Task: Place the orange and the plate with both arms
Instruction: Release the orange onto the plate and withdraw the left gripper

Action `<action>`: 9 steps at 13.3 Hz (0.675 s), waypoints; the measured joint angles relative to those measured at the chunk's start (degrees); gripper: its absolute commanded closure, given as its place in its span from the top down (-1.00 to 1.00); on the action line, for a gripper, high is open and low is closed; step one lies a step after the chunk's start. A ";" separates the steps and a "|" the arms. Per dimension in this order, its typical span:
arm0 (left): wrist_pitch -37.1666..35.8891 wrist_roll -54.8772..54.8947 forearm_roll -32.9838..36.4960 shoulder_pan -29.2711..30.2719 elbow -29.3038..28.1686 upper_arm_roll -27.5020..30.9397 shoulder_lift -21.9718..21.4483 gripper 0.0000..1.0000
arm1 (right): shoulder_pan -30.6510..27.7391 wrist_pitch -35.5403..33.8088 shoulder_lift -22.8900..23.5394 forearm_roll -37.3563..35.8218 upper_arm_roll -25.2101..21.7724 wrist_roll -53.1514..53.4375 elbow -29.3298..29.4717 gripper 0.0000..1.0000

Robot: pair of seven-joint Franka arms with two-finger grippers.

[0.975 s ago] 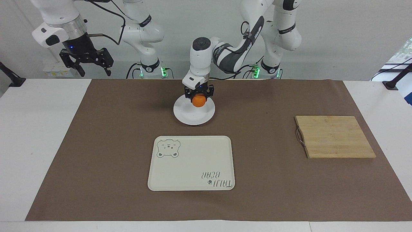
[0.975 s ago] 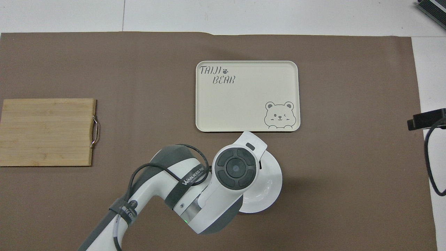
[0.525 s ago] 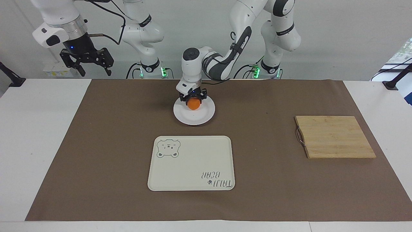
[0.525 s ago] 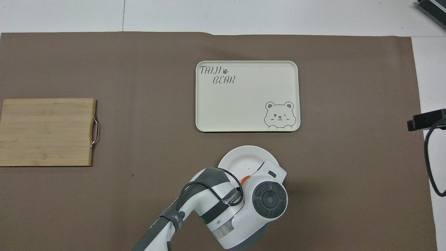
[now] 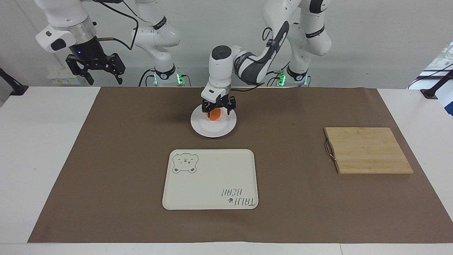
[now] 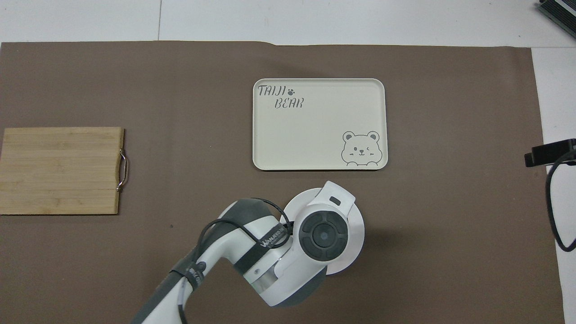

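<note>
The white plate point(image 5: 212, 129) lies on the brown mat, nearer to the robots than the cream tray. The orange point(image 5: 214, 114) rests on the plate, on the part nearest the robots. My left gripper point(image 5: 218, 109) hangs just over the orange with its fingers spread open on either side of it. In the overhead view the left arm's wrist point(image 6: 323, 234) covers the orange and much of the plate point(image 6: 356, 225). My right gripper point(image 5: 96, 71) waits, open and empty, raised above the right arm's end of the table.
The cream bear tray point(image 5: 212, 177) lies farther from the robots than the plate, also in the overhead view point(image 6: 315, 130). A bamboo cutting board point(image 5: 368, 150) with a metal handle lies toward the left arm's end.
The left gripper, shut on the orange before, has opened; the orange now lies on the plate. The hand has shifted slightly toward the left arm's end. The right arm has not moved.
</note>
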 measured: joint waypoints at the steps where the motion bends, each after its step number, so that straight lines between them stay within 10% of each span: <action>1: -1.86 1.97 0.02 2.39 0.43 0.10 -1.58 1.00 | 0.02 0.05 -0.17 1.11 0.00 0.00 -0.65 1.00; 9: -16.45 29.23 -0.86 23.50 6.36 0.33 -8.21 1.00 | 1.19 8.35 -0.36 12.08 0.14 -1.14 -9.57 1.00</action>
